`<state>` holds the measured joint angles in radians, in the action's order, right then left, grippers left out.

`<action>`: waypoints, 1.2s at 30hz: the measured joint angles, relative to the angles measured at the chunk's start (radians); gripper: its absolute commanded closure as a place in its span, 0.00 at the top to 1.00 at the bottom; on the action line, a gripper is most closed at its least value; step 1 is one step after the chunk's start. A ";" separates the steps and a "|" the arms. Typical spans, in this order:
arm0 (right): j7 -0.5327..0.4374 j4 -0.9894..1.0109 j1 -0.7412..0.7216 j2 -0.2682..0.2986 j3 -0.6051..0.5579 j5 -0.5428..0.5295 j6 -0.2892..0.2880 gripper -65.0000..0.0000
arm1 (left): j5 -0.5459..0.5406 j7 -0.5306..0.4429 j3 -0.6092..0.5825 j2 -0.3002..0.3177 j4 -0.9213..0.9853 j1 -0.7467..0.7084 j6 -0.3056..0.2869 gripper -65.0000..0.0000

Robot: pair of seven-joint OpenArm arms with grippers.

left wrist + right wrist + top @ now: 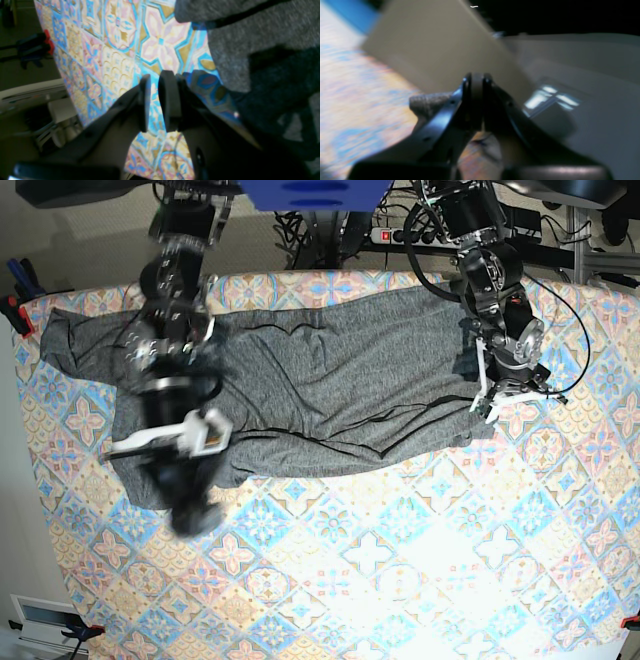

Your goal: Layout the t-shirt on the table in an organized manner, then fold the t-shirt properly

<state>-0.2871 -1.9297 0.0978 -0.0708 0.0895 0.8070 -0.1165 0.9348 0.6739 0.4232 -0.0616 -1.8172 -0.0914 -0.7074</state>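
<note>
Table (400, 580): t-shirt (330, 390) (grey) pinched by right pincer (476, 100).

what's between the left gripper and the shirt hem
Nothing visible. The left gripper hangs over bare table with its jaws slightly apart, and the t-shirt edge lies just beside it.

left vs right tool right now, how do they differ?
Left tool: a narrow gap shows between its pads, nothing in it. Right tool: pads pressed together on a bit of the t-shirt.

Left tool hangs over bare table cloth beside the shirt's edge; the right sits at the shirt's other end.

Left wrist view is fairly sharp, right is motion-blurred.

Both are dark, two-fingered.
</note>
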 measured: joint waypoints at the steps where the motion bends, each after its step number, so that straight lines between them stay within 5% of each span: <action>1: -0.003 0.000 0.025 -0.001 -0.033 0.001 0.001 0.00 | 0.000 0.000 -0.002 -0.005 0.000 0.001 0.000 0.16; 9: -0.003 -0.009 0.149 0.006 -0.252 0.009 0.003 0.00 | 0.004 0.000 -0.001 -0.014 0.000 -0.010 0.000 0.16; 20: -0.005 0.021 0.168 0.005 -0.530 0.247 -0.006 0.00 | -0.004 -0.004 0.001 -0.039 -0.009 -0.117 -0.001 0.15; 36: 0.003 0.265 0.164 0.004 -0.588 0.290 -0.013 0.00 | -0.064 -0.004 0.002 -0.040 -0.089 -0.213 0.000 0.15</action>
<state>-0.2836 -1.6649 0.2623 -0.0669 -0.4988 1.0973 -0.1295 0.8711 0.6701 0.4255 -0.1017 -1.9060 -0.3042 -0.7074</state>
